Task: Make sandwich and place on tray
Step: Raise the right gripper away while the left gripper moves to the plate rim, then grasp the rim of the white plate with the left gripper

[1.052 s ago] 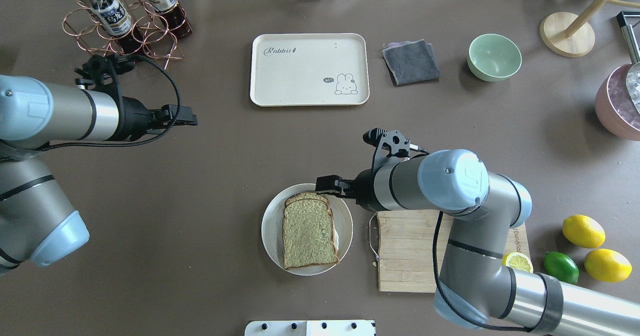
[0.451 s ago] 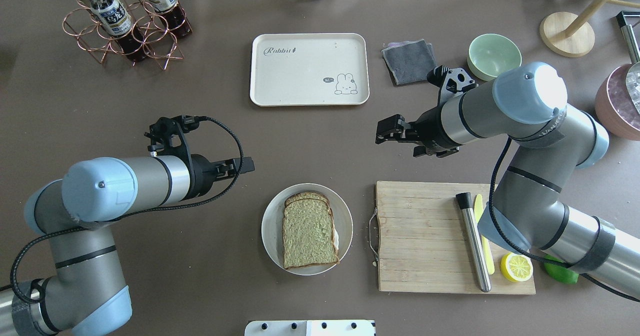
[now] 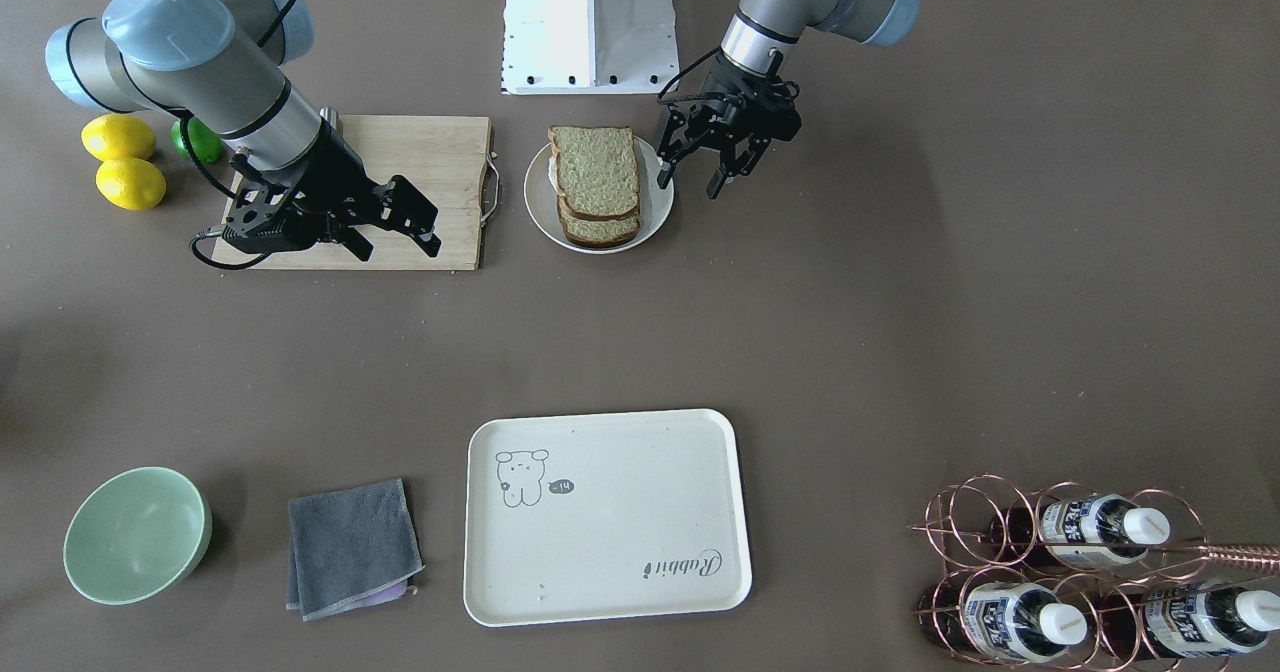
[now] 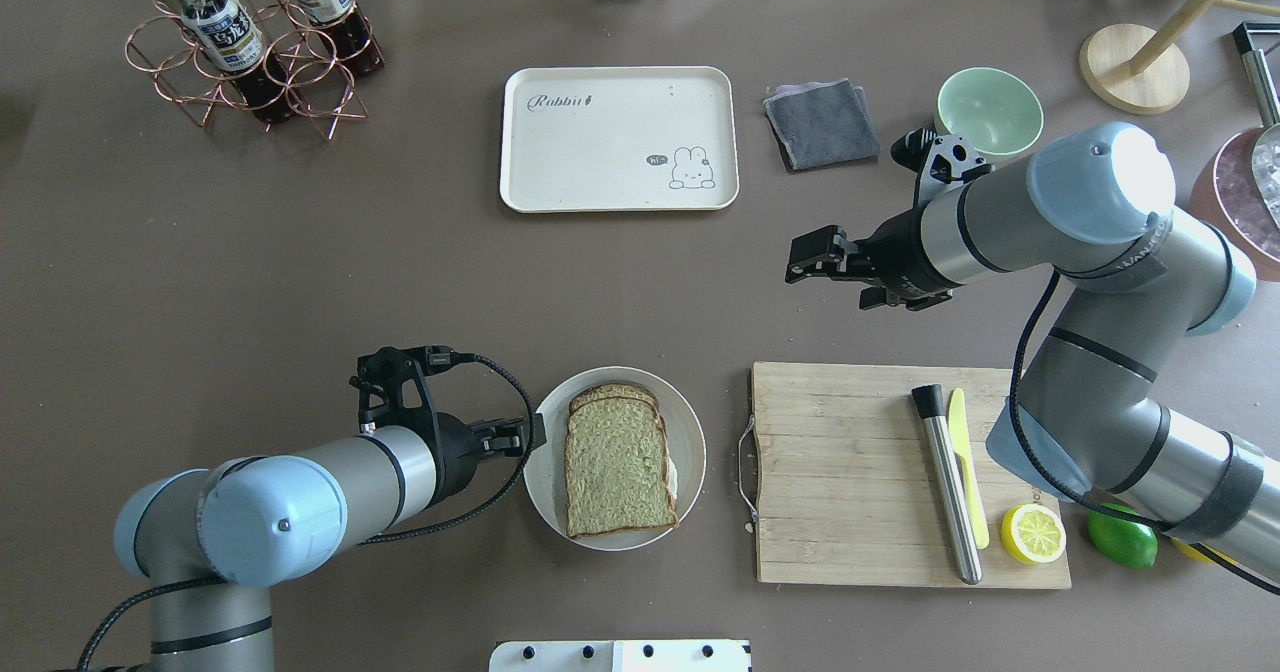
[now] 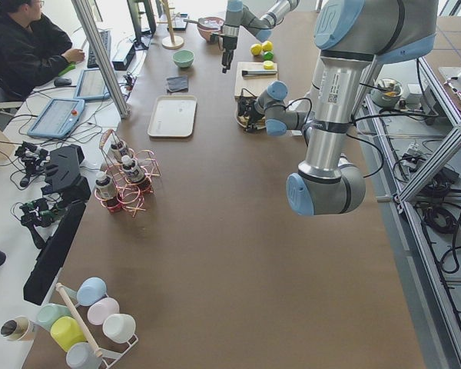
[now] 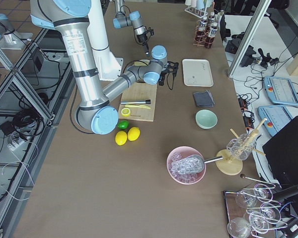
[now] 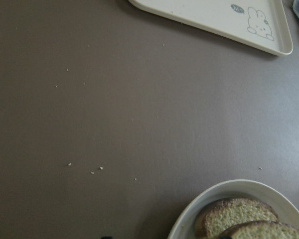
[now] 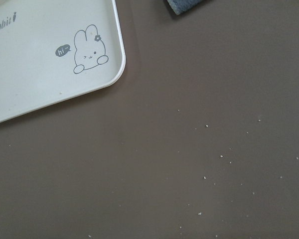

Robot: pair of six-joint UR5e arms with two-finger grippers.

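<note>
Front view reveals left gripper (image 3: 690, 180) spread

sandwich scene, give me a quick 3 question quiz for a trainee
1. True or false: the sandwich already lies on the tray.
2. Where is the left tool? A over the tray; B at the white plate's rim; C gripping the sandwich.
3. What lies between the tray and the green bowl?

Key: 1 false, it sits on the white plate; 2 B; 3 the grey cloth.
</note>
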